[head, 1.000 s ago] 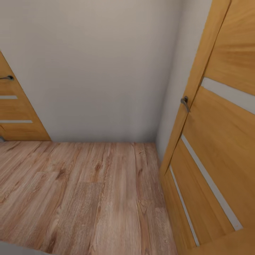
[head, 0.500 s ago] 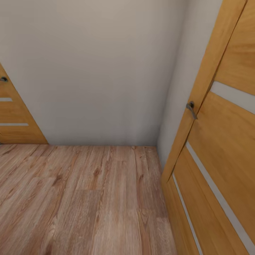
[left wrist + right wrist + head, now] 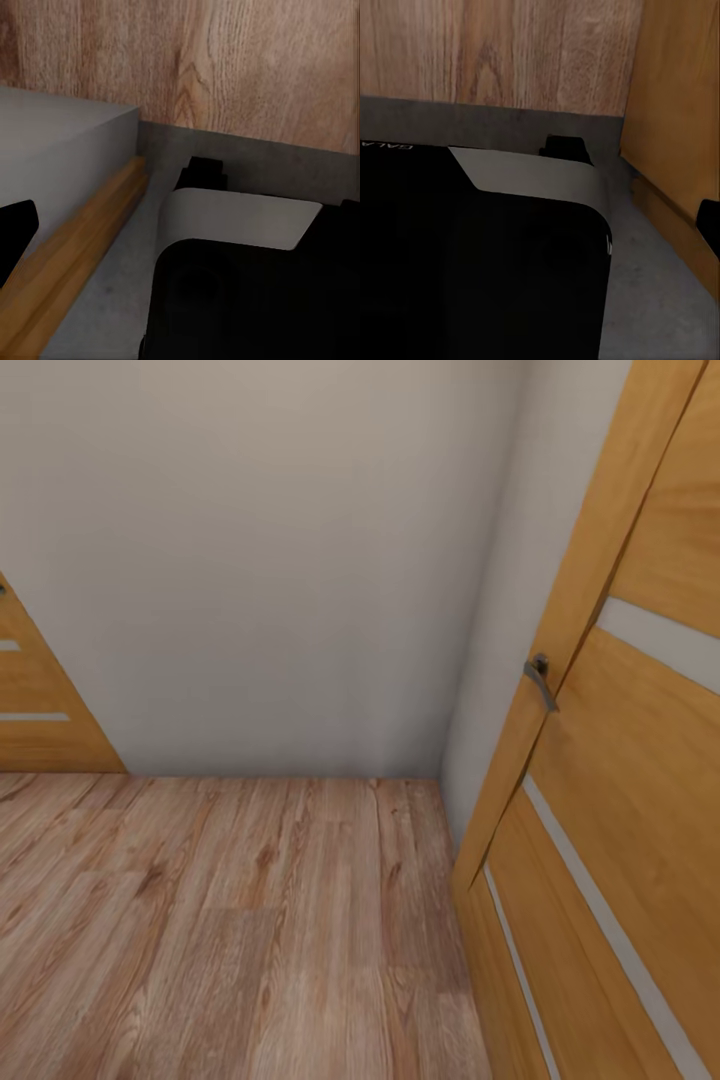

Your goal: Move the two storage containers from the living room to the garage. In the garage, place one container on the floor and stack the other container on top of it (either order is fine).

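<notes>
Robot in transit: head view shows a wood-plank floor (image 3: 250,920), pale wall (image 3: 260,560) and open wooden door (image 3: 620,760). Gripper states cannot be told. Next: locate a container.

Legible text: one item. Right wrist view: small pale capital letters "GALA", cut off by the picture's edge, stand on the black glossy robot base cover (image 3: 472,262), close to where the cover meets its light grey corner panel (image 3: 525,174). Further letters of the word cannot be read. Head view: no lettering, labels or numbers readable. Left wrist view: none readable either.
</notes>
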{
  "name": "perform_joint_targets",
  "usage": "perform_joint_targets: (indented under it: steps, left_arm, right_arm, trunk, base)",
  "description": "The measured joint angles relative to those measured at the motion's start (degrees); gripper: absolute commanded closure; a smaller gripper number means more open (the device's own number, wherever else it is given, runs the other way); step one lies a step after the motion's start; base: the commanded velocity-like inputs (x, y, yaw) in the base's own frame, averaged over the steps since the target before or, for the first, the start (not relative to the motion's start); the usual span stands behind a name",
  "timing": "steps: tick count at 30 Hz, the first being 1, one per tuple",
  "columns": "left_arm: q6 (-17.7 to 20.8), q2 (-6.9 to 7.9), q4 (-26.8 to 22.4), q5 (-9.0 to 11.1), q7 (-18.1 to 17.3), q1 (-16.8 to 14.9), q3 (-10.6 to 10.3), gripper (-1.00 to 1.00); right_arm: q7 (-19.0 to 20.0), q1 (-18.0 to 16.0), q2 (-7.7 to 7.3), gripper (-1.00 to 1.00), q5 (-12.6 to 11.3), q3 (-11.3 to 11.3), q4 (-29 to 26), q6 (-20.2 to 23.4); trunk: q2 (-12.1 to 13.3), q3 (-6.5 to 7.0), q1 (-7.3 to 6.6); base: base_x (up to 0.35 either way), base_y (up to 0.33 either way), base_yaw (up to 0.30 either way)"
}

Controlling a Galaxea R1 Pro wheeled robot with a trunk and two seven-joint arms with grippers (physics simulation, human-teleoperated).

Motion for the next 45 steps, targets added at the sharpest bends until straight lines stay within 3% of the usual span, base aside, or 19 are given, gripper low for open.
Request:
perform_joint_targets:
  steps: [19,45]
  left_arm:
    - [-0.02,-0.01,0.00,0.00,0.00,0.00,0.00,-1.00]
    - [-0.01,0.21,0.00,0.00,0.00,0.01,0.00,-1.00]
  right_arm:
    - [0.01,0.00,0.00,-1.00,-0.02,0.00,-0.02,0.00]
    - [0.00,-0.01,0.00,-1.00,-0.01,0.00,-0.02,0.02]
  trunk:
    - [0.00,0.00,0.00]
    - [0.00,0.00,-0.02]
  base:
    - [0.028,-0.002,0.035]
    - [0.308,0.000,0.036]
